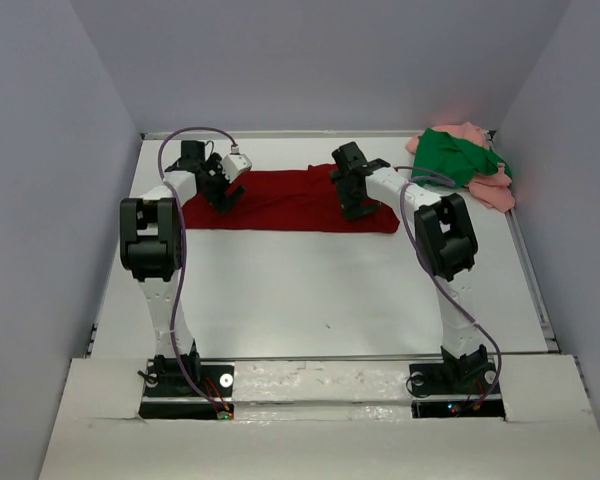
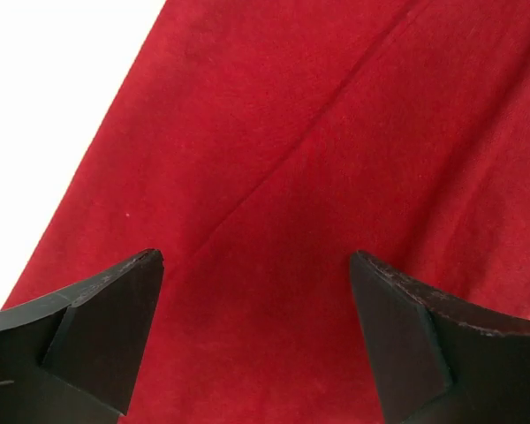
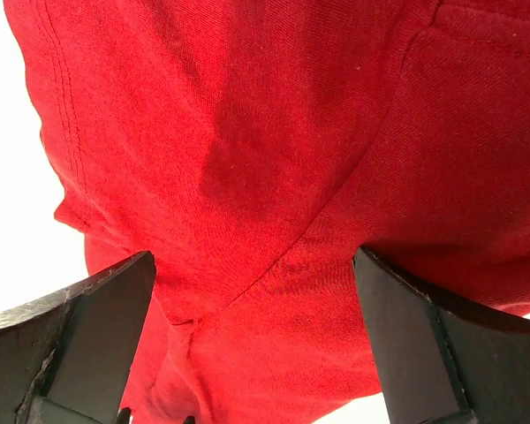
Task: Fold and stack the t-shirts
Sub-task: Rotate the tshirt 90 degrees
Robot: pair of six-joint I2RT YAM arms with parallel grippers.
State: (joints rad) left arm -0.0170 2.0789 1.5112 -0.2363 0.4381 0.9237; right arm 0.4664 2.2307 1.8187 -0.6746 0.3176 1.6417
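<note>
The left fingers (image 2: 106, 327) and right fingers (image 3: 97, 336) were spread wide, holding nothing, just above the soft, matte dark red shirt (image 1: 290, 200). It lay as a long band near the table's (image 1: 320, 300) far edge, with both arms reaching forward and their wrists tipped down. The green shirt (image 1: 455, 155) and pink shirt (image 1: 495, 192) lay crumpled in the far right corner.

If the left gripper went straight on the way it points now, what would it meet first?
The dark red shirt. The left gripper, open, points down at the cloth with nothing in between; how close it is, the wrist view does not settle.
</note>
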